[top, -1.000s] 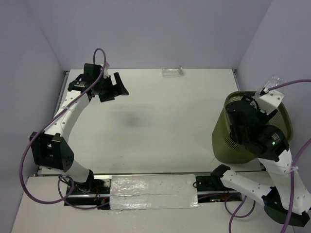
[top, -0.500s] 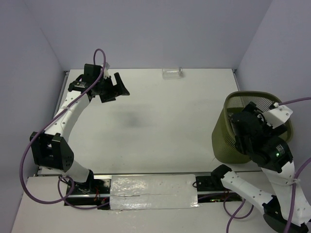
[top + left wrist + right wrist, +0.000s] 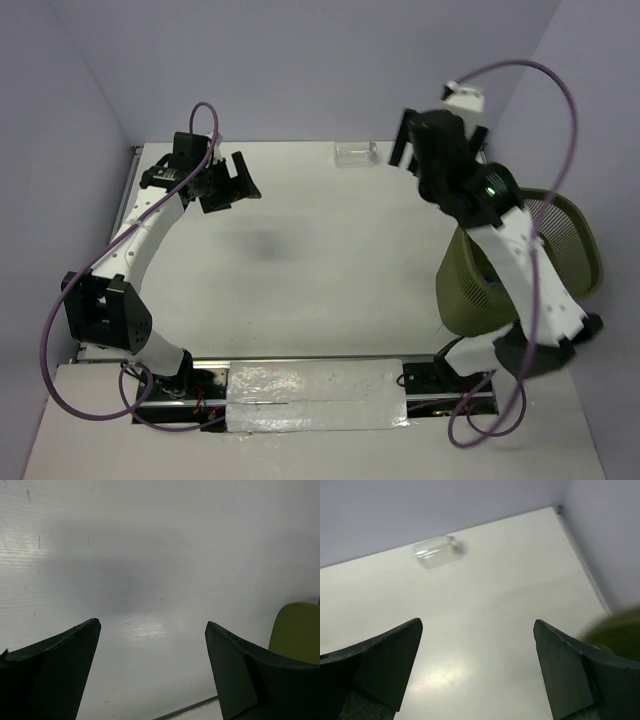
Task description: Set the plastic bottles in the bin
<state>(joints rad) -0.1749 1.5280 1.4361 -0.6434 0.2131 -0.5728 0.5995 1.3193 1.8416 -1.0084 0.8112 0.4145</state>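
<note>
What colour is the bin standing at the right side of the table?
The bin is olive green with mesh walls, shown best in the top external view.

White arm links (image 3: 140, 235), black joints (image 3: 100, 310), purple cables (image 3: 530, 75), black fingers (image 3: 50, 670)

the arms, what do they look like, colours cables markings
left arm and right arm have white links, black joints and a looping purple cable each. green light on the right arm. left tool and right tool are black with wedge-shaped fingers.
</note>
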